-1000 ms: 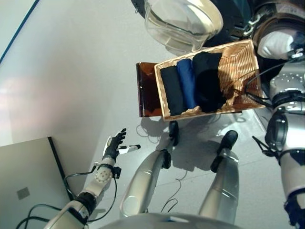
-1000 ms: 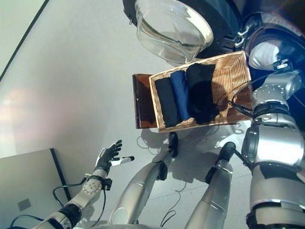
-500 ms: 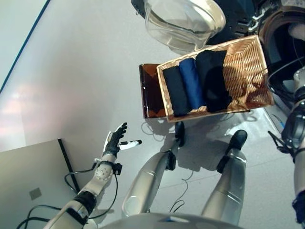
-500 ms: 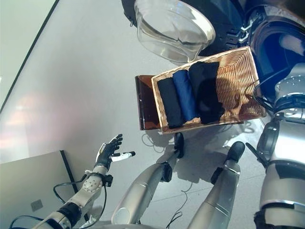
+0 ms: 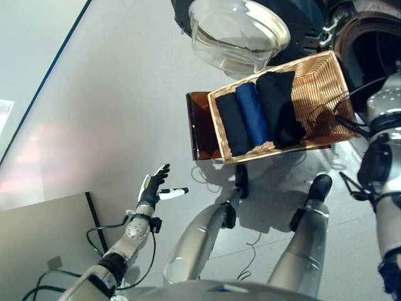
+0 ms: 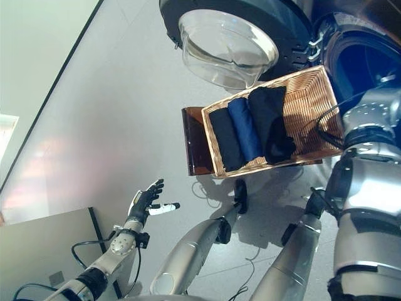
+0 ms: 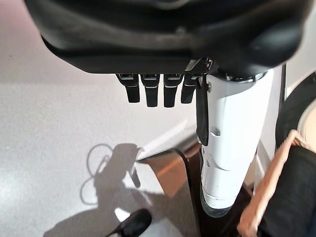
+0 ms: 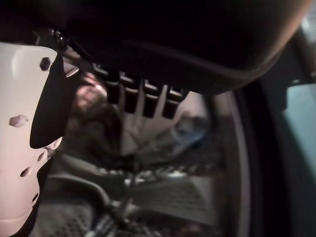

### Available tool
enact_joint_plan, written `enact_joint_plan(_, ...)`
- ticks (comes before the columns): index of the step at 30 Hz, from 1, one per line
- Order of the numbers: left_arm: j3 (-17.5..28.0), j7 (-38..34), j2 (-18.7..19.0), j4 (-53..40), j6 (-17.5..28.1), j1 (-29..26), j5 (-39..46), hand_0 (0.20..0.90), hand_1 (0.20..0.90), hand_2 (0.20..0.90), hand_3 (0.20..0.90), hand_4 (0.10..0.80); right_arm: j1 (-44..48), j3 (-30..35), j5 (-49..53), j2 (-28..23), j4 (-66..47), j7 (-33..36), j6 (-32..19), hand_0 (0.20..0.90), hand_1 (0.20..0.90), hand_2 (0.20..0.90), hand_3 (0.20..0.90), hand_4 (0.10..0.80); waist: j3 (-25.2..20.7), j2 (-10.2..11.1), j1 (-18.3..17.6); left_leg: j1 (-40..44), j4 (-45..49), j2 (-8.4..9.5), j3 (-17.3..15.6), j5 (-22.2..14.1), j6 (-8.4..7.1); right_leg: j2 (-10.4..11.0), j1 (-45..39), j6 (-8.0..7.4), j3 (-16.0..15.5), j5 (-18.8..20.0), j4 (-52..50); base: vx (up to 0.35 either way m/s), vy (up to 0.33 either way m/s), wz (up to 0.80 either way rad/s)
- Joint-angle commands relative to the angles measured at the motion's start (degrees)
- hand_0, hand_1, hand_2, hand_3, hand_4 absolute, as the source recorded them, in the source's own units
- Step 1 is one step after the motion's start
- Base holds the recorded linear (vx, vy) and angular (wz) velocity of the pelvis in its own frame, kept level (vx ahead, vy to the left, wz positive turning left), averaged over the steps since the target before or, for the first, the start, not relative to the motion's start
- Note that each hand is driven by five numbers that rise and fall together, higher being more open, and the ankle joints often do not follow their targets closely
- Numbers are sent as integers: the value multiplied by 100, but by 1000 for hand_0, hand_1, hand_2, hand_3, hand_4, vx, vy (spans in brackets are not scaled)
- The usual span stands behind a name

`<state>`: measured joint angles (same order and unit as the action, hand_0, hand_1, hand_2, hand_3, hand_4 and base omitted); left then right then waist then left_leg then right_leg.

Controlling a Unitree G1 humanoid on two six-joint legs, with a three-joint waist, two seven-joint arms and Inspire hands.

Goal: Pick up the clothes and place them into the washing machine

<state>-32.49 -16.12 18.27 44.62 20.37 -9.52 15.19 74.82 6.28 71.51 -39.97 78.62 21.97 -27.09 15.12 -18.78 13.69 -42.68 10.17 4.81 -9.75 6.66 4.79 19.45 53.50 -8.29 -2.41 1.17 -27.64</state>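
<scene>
A wicker basket (image 5: 318, 88) holds three folded clothes side by side: a black one (image 5: 233, 125), a blue one (image 5: 254, 114) and a larger black one (image 5: 280, 106). Behind it stands the washing machine with its glass door (image 5: 238, 31) swung open and its dark drum (image 6: 360, 59) at the far right. My right arm reaches up into the drum. In the right wrist view my right hand (image 8: 148, 29) is open, fingers straight and holding nothing, with blurred pale cloth (image 8: 185, 131) lying in the drum beyond them. My left hand (image 5: 153, 188) hangs open low on the left, far from the basket.
The basket rests on a brown stand (image 5: 200, 125) on the grey floor. A grey panel (image 5: 37, 238) lies at the lower left beside my left arm. The open door overhangs the basket's far side.
The camera has shifted. The white housing of my right hand seen at the drum's mouth a second ago no longer shows in the eye views. The left hand stays open and idle.
</scene>
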Motion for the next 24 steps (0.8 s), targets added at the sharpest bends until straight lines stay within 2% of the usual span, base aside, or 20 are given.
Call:
enact_joint_plan(1, 277, -162, 230, 231, 131, 119, 16, 900, 900, 900, 900, 800, -332, -581, -130, 61, -371, -427, -13, 900, 900, 900, 900, 800, -241, -139, 124, -216, 337, -234, 269, -757, -683, -188, -497, 272, -104, -727, 100, 0, 0, 0)
enact_joint_plan(6, 243, -135, 160, 492, 109, 52, 31, 900, 900, 900, 900, 800, -735, -591, -347, 623, -383, -433, 93, 900, 900, 900, 900, 800, -182, 30, 13, -67, 257, -289, 266, -703, -710, -271, -772, 273, -202, -632, 337, 4, -20, -9)
enact_joint_plan(7, 245, -156, 161, 624, 86, 23, 26, 900, 900, 900, 900, 800, -848, -780, -795, 711, -210, -291, 230, 900, 900, 900, 900, 800, -172, 169, -34, -10, 221, -303, 272, -694, -718, -319, -879, 275, -243, -567, 468, 5, -28, -4)
enact_joint_plan(8, 253, -156, 157, 632, 91, 24, 26, 900, 900, 900, 900, 800, -834, -783, -831, 720, -211, -261, 239, 900, 900, 900, 900, 800, -163, 164, -42, 3, 212, -307, 272, -690, -718, -324, -899, 275, -246, -557, 489, 6, -44, 0)
enact_joint_plan(9, 292, -197, 150, 709, 89, 12, 9, 900, 900, 900, 900, 800, -891, -998, -1307, 746, -136, -96, 375, 900, 900, 900, 900, 800, -143, 248, -81, 54, 167, -321, 275, -670, -730, -352, -990, 279, -270, -504, 601, -107, -25, 0)
enact_joint_plan(10, 345, -247, 136, 743, 81, 16, -1, 900, 900, 900, 900, 800, -1042, -1247, -1829, 844, -149, -37, 546, 900, 900, 900, 900, 800, -78, 320, -125, 39, 133, -370, 214, -494, -698, -373, -1016, 323, -352, -284, 708, -4, -65, 0)
enact_joint_plan(11, 427, -288, 134, 825, 74, 15, 11, 900, 900, 900, 900, 800, -1151, -1371, -2142, 930, -220, 113, 617, 900, 900, 900, 900, 800, -86, 425, -176, 161, 81, -372, 282, -634, -741, -407, -1161, 278, -330, -387, 805, -27, -81, -8)
enact_joint_plan(12, 587, -376, 84, 1000, 59, 18, 138, 900, 900, 900, 900, 800, -1297, -1681, -2808, 1017, -106, 165, 875, 900, 900, 900, 900, 800, -59, 614, -213, 229, 21, -405, 294, -600, -762, -432, -1303, 269, -401, -301, 972, 84, -72, -13)
enact_joint_plan(13, 604, -375, 78, 1013, 69, 21, 141, 900, 900, 900, 900, 800, -1290, -1686, -2845, 1039, -118, 194, 889, 900, 900, 900, 900, 800, -41, 607, -236, 256, 5, -406, 298, -592, -763, -436, -1340, 269, -410, -287, 1004, -39, -58, -18)
enact_joint_plan(16, 1058, -427, -23, 1312, 90, -79, 553, 900, 900, 900, 900, 800, -1416, -2337, -3918, 1188, 122, 124, 1447, 900, 900, 900, 900, 800, 9, 982, -309, 382, -83, -503, 335, -517, -807, -481, -1618, 256, -575, -95, 1350, -42, -91, -19)
enact_joint_plan(24, 1257, -350, 3, 1179, 179, 20, 730, 900, 900, 900, 900, 800, -1244, -3004, -5050, 1411, 466, 210, 1790, 900, 900, 900, 900, 800, 77, 1349, -209, 384, -39, -611, 455, -487, -842, -525, -1862, 247, -801, 34, 1612, -21, -37, 1)
